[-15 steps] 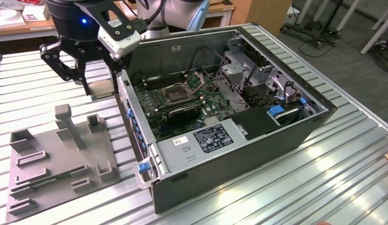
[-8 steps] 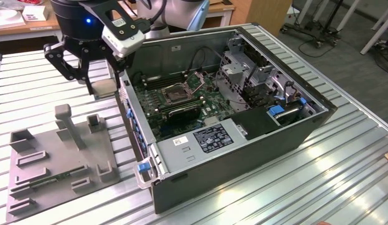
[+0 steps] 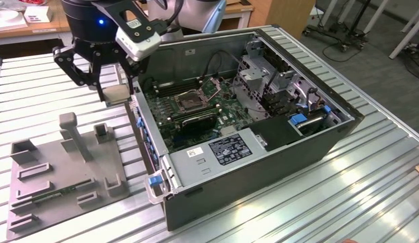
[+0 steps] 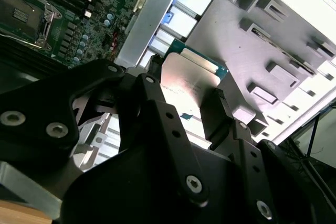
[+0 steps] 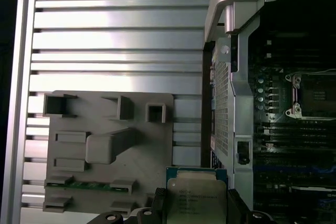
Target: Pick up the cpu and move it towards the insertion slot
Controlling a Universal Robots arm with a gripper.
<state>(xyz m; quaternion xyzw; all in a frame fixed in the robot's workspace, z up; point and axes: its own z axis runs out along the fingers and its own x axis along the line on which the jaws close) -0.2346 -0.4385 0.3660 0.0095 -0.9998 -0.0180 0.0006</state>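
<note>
Gripper: closed on the cpu; we see it held above the bench, clear of it.
Position: just beside the open computer case wall, between the grey tray and the case.
Insertion slot: on the motherboard inside the case, apart from the cpu, unobstructed above.
First wrist view: we see the cpu top face and the memory stick in the tray.
</note>
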